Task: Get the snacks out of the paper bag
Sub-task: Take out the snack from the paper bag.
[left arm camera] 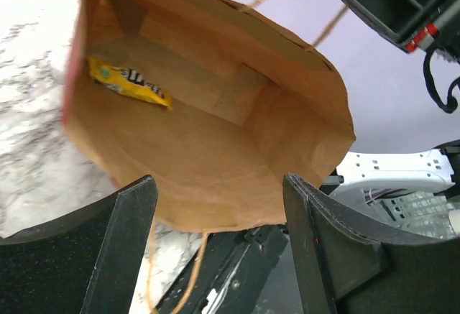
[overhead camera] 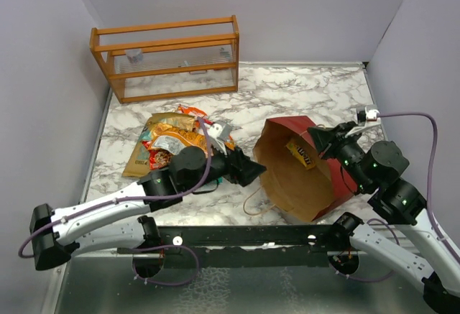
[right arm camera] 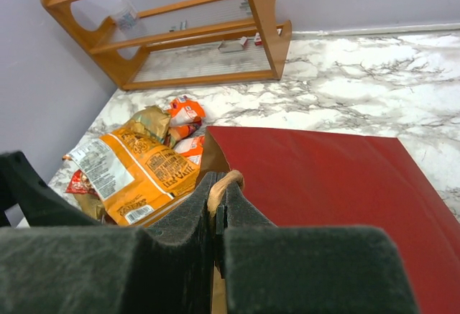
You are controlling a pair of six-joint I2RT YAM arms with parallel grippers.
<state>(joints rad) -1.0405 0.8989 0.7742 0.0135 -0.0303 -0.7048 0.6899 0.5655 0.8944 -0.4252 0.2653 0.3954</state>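
The left wrist view and the top view look into the paper bag (left arm camera: 215,156). One yellow packet (left arm camera: 129,82) lies on the brown kraft lining, deep inside near the bottom fold. Its brown lettering looks like "m&m", but it is blurred. From above, the bag lies on its side on the marble table (overhead camera: 309,88) with its mouth turned toward the left arm. The other snacks (overhead camera: 176,138) sit heaped outside, between the bag and the wooden rack (overhead camera: 169,59).

The left gripper (overhead camera: 251,169) hangs just before the bag's mouth with its fingers (left arm camera: 118,246) spread wide, holding nothing.

The right wrist view shows the right gripper (right arm camera: 221,210) pressed together on the bag's upper rim, with the dark red outside stretching away behind it. Past it lies a large orange packet (right arm camera: 140,170) with a white label panel; its print is too small to read.
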